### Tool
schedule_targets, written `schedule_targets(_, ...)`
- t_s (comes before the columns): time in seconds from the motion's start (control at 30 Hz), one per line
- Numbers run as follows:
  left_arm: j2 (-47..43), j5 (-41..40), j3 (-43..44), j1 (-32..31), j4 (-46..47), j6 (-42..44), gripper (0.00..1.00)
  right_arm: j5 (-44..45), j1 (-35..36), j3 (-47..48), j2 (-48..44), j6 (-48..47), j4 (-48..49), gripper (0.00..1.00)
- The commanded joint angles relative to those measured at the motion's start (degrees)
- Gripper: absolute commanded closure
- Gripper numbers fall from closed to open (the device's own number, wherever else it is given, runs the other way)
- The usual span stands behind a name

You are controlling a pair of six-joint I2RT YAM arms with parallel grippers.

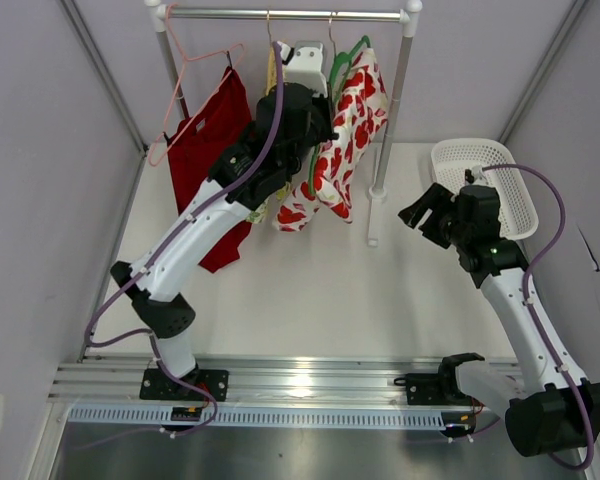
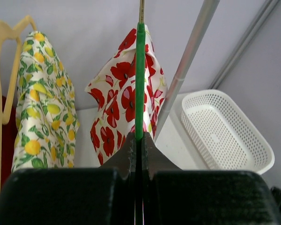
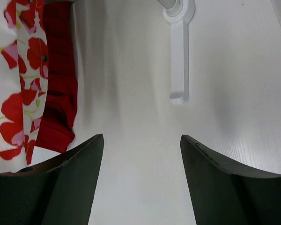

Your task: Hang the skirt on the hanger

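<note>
The left gripper [image 2: 139, 146] is pressed together on the hanger [image 2: 140, 79], which is seen edge-on at frame centre with its long axis vertical and hook up. The skirt [image 2: 113, 110] hangs on it, lengthwise downward. The right gripper [image 3: 141, 154] is spread and holds nothing. There are three hangers counting the pink hanger [image 1: 208, 58] and yellow hanger [image 2: 1, 75], three garments and one basket [image 1: 485, 180].

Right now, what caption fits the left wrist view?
Left claw shut on the green hanger, with the red-flowered skirt hanging from it.
</note>
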Motion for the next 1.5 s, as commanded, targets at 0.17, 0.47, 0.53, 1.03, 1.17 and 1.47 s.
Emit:
schedule_targets(0.17, 4.50, 3.70, 7.55, 5.63, 5.11, -0.05, 1.00, -0.88, -0.60, 4.00, -0.44, -2.57, -1.38, 0.27)
schedule_targets(0.47, 5.91, 7.84, 5.34, 9.16, 13.82, 0.65, 1.00, -0.79, -0.86, 3.30, -1.94, -3.01, -1.29, 0.27)
schedule_targets(0.53, 7.48, 8.01, 7.71, 9.68, 12.51, 0.30, 1.00, -0.71, -0.95, 2.77, -2.11, -3.18, -1.30, 0.27)
schedule_targets(1.03, 8.20, 10.29, 1.66, 11.01, 14.17, -1.46, 1.00, -1.32, -1.04, 1.80, -2.20, -3.71, -0.68, 0.27)
schedule_targets(1.17, 7.14, 11.26, 1.39, 11.09, 13.65, -0.67, 0.82, -1.41, -1.04, 1.37, -2.29, -3.89, -0.24, 0.27)
schedule_targets(1.47, -1.12, 15.04, -2.39, 11.09, 14.44, 2.14, 0.37, -2.37, -1.13, 1.89, -2.03, -4.94, 0.81, 0.25)
